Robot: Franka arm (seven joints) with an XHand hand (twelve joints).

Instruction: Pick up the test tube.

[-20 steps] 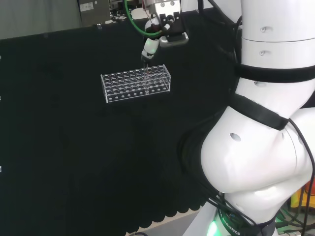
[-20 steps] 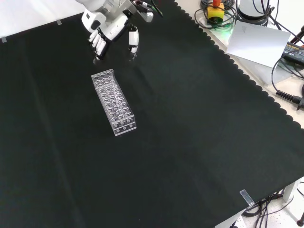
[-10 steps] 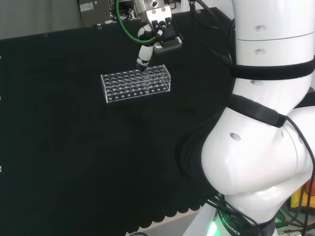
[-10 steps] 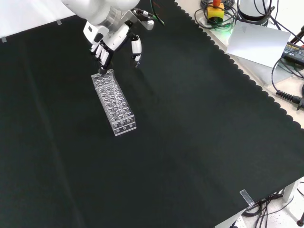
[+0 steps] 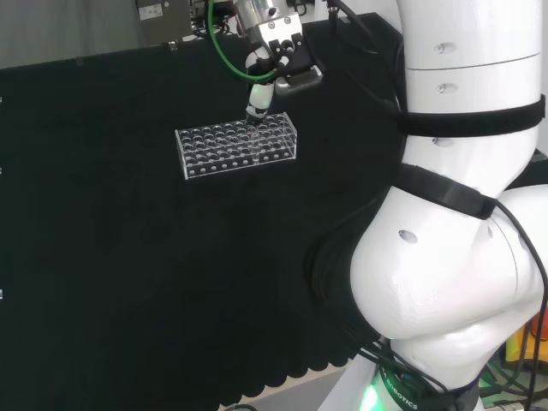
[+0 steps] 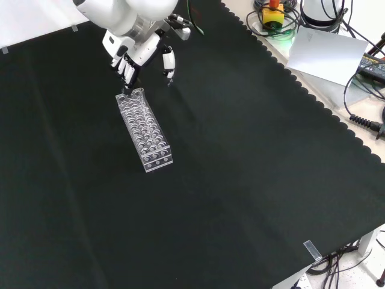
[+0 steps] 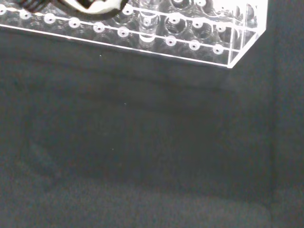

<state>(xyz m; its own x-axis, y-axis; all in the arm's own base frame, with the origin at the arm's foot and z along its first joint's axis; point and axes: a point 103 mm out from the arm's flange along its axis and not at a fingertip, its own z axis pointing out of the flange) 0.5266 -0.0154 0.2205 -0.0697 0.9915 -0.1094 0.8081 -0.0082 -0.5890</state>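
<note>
- Head view: I see the hand (image 5: 272, 53) above the far right part of the clear rack (image 5: 237, 146), which stands on the black cloth (image 5: 128, 257). One white finger (image 5: 258, 94) points straight down, its dark tip at the rack's top holes near the far edge. I cannot make out a test tube among the clear holes here, nor whether the finger touches anything.
- Front view: I see the hand (image 6: 135, 51) at the rack's (image 6: 144, 130) far end. Its fingers (image 6: 127, 65) hang down over the end holes, with the thumb (image 6: 168, 60) spread off to the right, clear of the rack. Nothing looks pinched; the fingers seem relaxed and apart.
- Wrist view: I see the rack (image 7: 190, 28) close up, long side and one corner on the cloth (image 7: 142, 152). A blurred part of the hand (image 7: 95, 4) lies over its rows. Glass shapes show in some holes, but I cannot tell a tube from the rack.
</note>
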